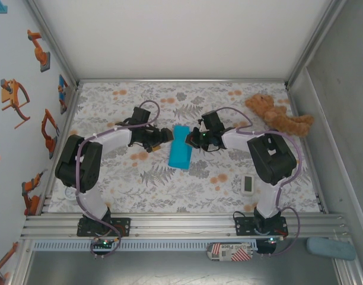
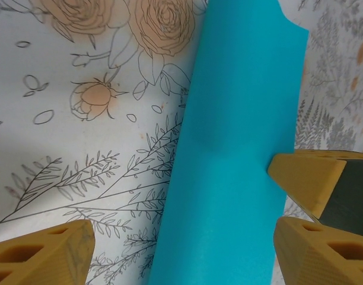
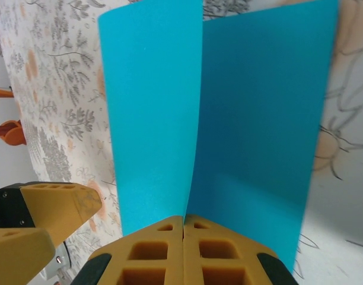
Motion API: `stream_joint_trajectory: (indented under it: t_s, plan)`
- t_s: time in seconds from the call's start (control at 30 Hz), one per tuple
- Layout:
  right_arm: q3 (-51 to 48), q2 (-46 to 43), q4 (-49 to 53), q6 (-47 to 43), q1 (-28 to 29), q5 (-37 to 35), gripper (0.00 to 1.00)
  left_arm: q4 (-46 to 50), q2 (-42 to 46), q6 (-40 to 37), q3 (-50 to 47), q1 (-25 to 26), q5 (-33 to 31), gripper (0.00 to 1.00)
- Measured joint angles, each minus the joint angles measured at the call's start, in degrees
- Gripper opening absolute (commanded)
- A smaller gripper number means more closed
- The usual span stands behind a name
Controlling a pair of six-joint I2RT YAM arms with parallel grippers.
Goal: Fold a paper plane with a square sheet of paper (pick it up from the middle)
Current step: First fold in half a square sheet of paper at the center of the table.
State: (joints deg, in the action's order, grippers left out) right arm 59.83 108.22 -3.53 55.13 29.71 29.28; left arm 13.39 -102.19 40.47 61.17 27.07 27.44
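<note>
Paper (image 1: 181,147) folded double, crease clenched between right fingers (image 3: 152,255); left fingers (image 2: 45,255) released, spread either side of it.

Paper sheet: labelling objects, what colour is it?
The sheet is plain cyan-blue, clearest in right wrist view.

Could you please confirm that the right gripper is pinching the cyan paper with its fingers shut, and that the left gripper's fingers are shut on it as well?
Not quite. The left gripper has its fingers open: the left wrist view shows them standing wide apart, not closed on the cyan paper. The rest holds: the right gripper is pinching the paper with its fingers shut.
</note>
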Motion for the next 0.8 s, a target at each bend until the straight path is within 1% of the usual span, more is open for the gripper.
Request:
stream_joint_trajectory:
  t_s: [0.27,0.5,0.67,0.8]
  plan:
    - [-2.2,-0.4,-1.0,1.5,0.0,-1.3,0.00,3.0,-2.7,-1.8,3.6,2.5,-1.2,0.66]
    - [-2.4,-0.4,-2.2,2.5,0.0,-1.5,0.00,7.8,-7.0,-4.3,9.2,4.5,-2.4,0.64]
    - [-2.5,-0.4,-2.5,3.0,0.0,-1.5,0.00,11.7,-10.3,-6.5,13.7,5.8,-3.9,0.59]
    - [-2.8,-0.4,-3.1,3.2,0.0,-1.5,0.00,13.8,-11.6,-7.3,14.8,6.3,-5.2,0.55]
